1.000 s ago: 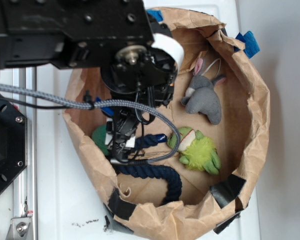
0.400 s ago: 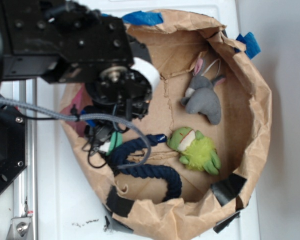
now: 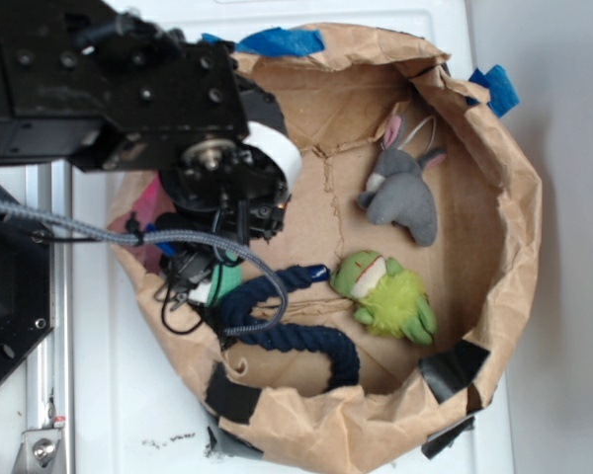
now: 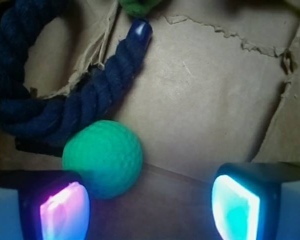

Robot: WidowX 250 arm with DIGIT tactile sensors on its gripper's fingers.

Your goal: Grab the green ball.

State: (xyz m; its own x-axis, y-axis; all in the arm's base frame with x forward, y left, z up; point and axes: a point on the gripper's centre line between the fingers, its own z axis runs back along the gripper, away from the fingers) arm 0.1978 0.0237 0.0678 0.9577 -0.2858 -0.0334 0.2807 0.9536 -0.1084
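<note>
The green ball (image 4: 102, 157) is small, round and dimpled. It lies on the brown paper floor against the navy rope. In the wrist view it sits just ahead of my left finger (image 4: 62, 212). The space between the two fingers is empty. My gripper (image 4: 150, 207) is open, with the jaws wide apart and low over the paper. In the exterior view the gripper (image 3: 203, 286) hangs at the left inside of the paper bin. Only a sliver of the ball (image 3: 223, 280) shows beside it, and the arm hides the rest.
A thick navy rope (image 3: 287, 331) curls along the bin's front left and shows in the wrist view (image 4: 65, 95). A shaggy lime frog plush (image 3: 390, 296) and a grey bunny (image 3: 405, 193) lie to the right. The crumpled paper wall (image 3: 509, 227) rings everything.
My arm has moved left and towards the bin's left wall. The gripper now hangs over the spot where the ball lay exposed a second ago.
</note>
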